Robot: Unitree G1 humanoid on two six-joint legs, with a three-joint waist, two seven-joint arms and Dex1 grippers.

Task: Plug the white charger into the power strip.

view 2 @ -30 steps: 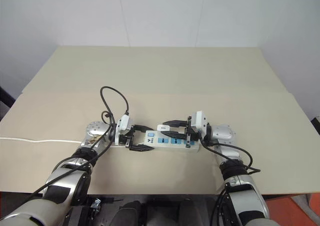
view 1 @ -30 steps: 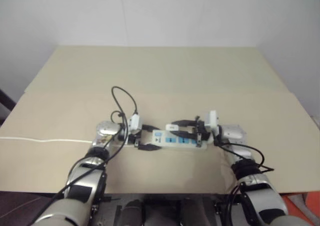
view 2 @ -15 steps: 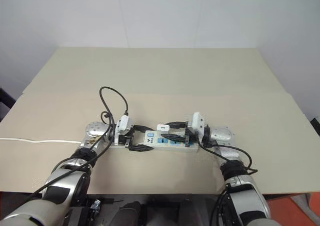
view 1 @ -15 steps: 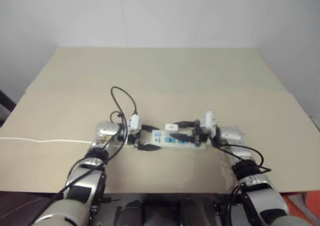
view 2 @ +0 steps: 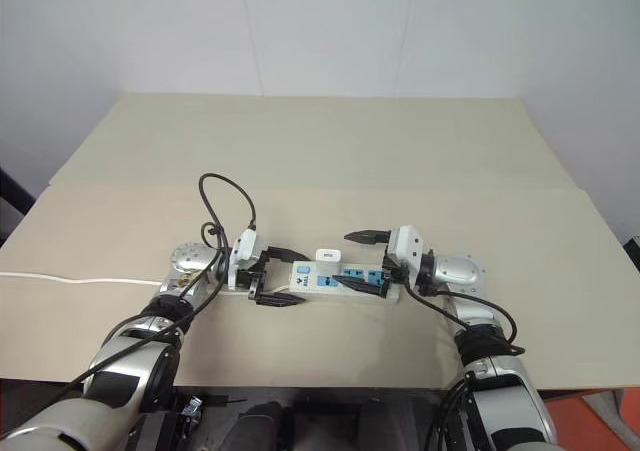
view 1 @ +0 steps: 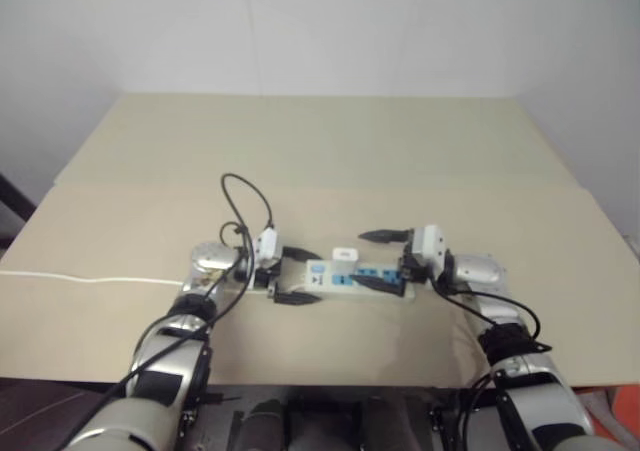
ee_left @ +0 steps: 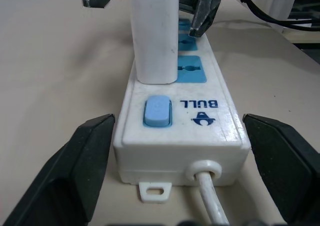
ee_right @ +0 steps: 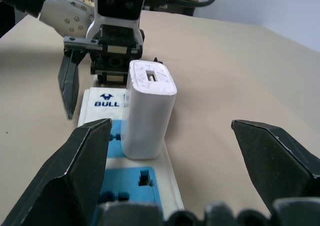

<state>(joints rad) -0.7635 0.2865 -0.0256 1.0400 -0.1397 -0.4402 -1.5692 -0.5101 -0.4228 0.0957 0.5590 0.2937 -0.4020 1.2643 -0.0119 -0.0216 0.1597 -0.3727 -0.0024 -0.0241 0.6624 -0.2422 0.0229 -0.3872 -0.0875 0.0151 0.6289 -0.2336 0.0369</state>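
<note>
Nearest the robot, the power strip [view 2: 335, 281] lies flat across the tabletop [view 2: 330, 151], its thin white cord [view 2: 60, 279] running off toward the robot's left. The white charger [view 2: 327, 257] stands upright in the strip's socket next to the blue switch [ee_left: 157, 111], touching the strip and free of both grippers. It looks seated rather than resting loose, so the plugging itself appears done; what seems left is only to draw the arms away. The left gripper [view 2: 277, 276] sits at the strip's switch end with its fingers [ee_left: 55, 186] spread wide, one on each side of the strip and not pressing it. The right gripper [view 2: 366, 260] is at the opposite end, its fingers [ee_right: 75, 176] also wide apart, straddling the strip with the charger standing beyond them in the gap. A second ago the left fingers were already open at the strip's end and the right ones closed around the charger; now both pairs are open, and the right gripper has backed off a little toward the robot's right while the charger stays put in its socket. Farther back the tabletop runs bare to the pale wall.
</note>
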